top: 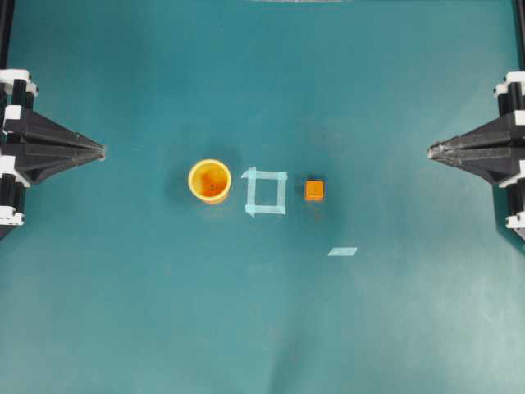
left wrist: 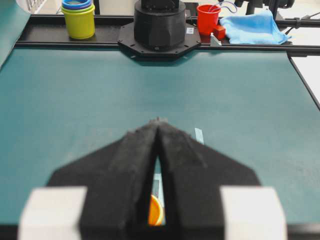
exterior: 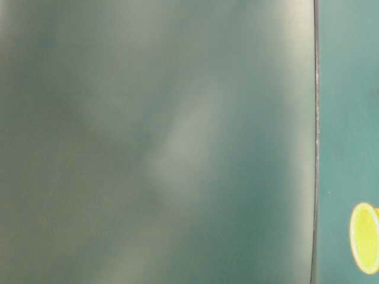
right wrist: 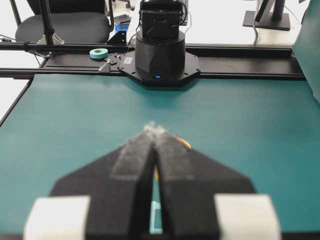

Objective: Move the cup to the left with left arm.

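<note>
Teal matting [top: 123, 312] covers the table. On it the cup [top: 210, 180] stands upright, mouth facing up, just left of a tape square [top: 266, 192]. Both the left gripper [top: 100, 151] and right gripper [top: 431, 150] are closed, empty, well apart from it.

Teal table [top: 262, 328]; black office chair [right wrist: 65, 20] behind

Orange-yellow cup [top: 210, 180], orange cube [top: 314, 190], pale-blue tape square [top: 266, 192] on a teal table [top: 262, 328].
</note>
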Robot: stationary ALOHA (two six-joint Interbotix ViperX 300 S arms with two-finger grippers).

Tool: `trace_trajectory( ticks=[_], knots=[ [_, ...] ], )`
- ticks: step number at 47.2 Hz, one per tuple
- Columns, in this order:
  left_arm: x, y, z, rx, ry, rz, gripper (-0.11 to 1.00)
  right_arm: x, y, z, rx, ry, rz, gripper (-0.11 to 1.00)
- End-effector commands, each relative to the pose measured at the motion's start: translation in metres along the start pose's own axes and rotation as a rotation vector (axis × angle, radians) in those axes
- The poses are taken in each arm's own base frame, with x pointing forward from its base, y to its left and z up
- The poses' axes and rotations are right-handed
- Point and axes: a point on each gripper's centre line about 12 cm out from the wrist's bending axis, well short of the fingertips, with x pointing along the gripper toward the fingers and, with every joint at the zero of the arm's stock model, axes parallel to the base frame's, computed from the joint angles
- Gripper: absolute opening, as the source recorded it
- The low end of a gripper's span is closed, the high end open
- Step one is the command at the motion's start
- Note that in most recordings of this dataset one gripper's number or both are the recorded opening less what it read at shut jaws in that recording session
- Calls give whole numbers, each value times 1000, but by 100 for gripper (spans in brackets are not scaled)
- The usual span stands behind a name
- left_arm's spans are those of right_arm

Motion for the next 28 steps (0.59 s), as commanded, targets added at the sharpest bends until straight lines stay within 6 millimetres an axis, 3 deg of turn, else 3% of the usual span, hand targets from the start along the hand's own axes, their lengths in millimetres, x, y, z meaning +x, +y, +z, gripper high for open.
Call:
trace_trajectory(
  ticks=[1,28],
  knots=[
    [1,0,-2,21,46,0,-1,4,0,14,6,-37,-1,-1],
    [0,0,-16,26,158,-2,1,6,0,18,1,-34,0,0]
  ],
)
